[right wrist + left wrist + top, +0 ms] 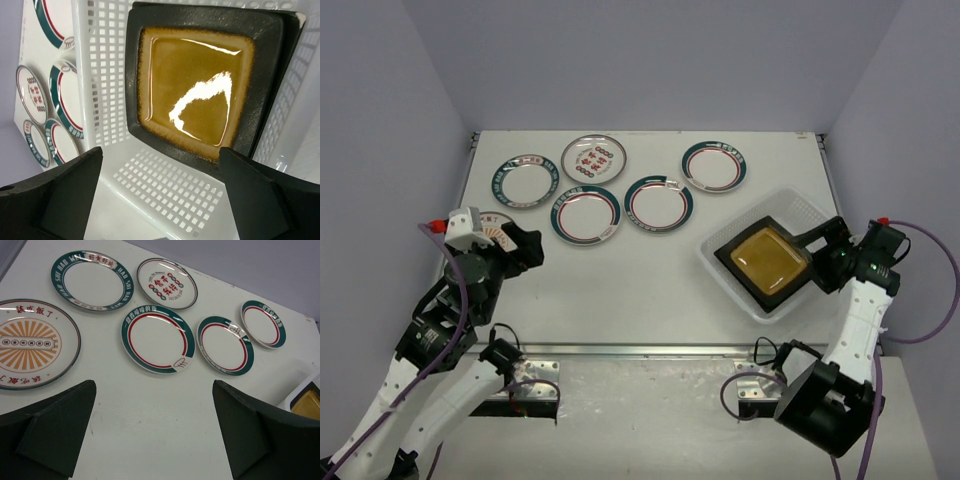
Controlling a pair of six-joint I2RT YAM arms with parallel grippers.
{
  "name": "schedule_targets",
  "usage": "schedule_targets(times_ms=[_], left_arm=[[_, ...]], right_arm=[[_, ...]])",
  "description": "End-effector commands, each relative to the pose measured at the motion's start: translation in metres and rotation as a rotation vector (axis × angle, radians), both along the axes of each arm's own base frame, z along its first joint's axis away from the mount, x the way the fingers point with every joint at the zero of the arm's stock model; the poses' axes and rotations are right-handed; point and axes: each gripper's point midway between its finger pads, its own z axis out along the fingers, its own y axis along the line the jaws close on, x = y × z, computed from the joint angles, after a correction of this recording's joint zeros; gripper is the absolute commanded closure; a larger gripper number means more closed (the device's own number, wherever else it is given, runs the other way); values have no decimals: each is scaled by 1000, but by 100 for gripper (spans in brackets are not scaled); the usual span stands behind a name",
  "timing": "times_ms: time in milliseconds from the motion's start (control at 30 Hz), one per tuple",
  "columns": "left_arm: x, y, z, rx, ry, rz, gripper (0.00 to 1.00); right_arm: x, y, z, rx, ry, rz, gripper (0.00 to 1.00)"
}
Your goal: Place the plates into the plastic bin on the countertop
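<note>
Pale lavender walls close in a white countertop [650,290], and most of the job is yet to be done. At the right side sits the plastic bin [792,203], set at an angle, with the amber square plate [769,259] lying flat inside it. The right wrist view shows a dark edge along that plate's far side that may be a second plate underneath, but I cannot tell for sure.

The right gripper [820,257] hangs over the bin's right side with its jaws spread wide and nothing in them, so I judge that plate to be delivered.

Out on the countertop, well apart from the bin, lie the round white plates [586,216]: five in a loose cluster toward the back, plus the orange sunburst plate [30,342] at the left, partly hidden under the left arm in the overhead view. The left gripper [154,385] hovers just beside that plate, jaws fully apart, holding nothing. By my count six round plates are left to go in.
</note>
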Motion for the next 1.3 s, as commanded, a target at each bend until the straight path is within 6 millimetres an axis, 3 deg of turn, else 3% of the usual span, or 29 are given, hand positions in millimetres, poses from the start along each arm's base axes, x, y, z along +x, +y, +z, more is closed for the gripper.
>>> schedule_targets(times_ms=[0,67,167,267,333,400,433,467,500,533,667,767,833,933,1067,1100,1167,1233,1267], left_arm=[[5,-6,4,-4,-1,-11,0],[7,-7,2,-1,14,-6,0],[15,-14,-7,-24,81,7,0],[26,-42,-25,-139,161,-32,0],[37,-65,-40,-247,198,-59,0],[61,-89,-70,-341,246,-73,0],[70,-94,-80,-367,259,-71,0],[76,-95,-77,-413,239,-68,0],[92,-109,-97,-515,289,-93,0],[112,-108,-113,-634,298,-76,0],[145,-91,-138,-786,278,22,0],[152,-78,-166,-808,287,137,0],[155,-76,-189,-828,304,178,1],[162,-81,-202,-857,323,188,3],[161,-75,-233,-858,370,264,15],[156,-69,-242,-848,383,308,28],[153,-65,-246,-845,380,329,35],[151,-60,-251,-830,389,359,59],[149,-59,-254,-823,401,376,62]], right_arm=[[12,7,25,-44,-59,80,1],[18,17,44,-63,-118,135,1],[31,86,112,-30,-331,405,1],[28,139,151,-14,-442,588,1],[23,161,165,37,-497,671,1],[12,198,190,180,-634,820,1],[5,209,200,236,-694,880,1],[-7,216,190,342,-632,903,1],[-16,222,214,359,-770,987,1],[-28,231,212,432,-748,1007,1],[-43,226,215,323,-711,996,1],[-70,221,233,188,-783,1033,1],[-82,222,235,178,-814,1057,1],[-89,223,231,175,-831,1067,1],[-89,224,227,186,-821,1077,1],[-87,223,225,174,-823,1071,1],[-86,222,224,163,-826,1067,1],[-85,222,225,156,-829,1066,1],[-86,222,226,154,-832,1067,1]])
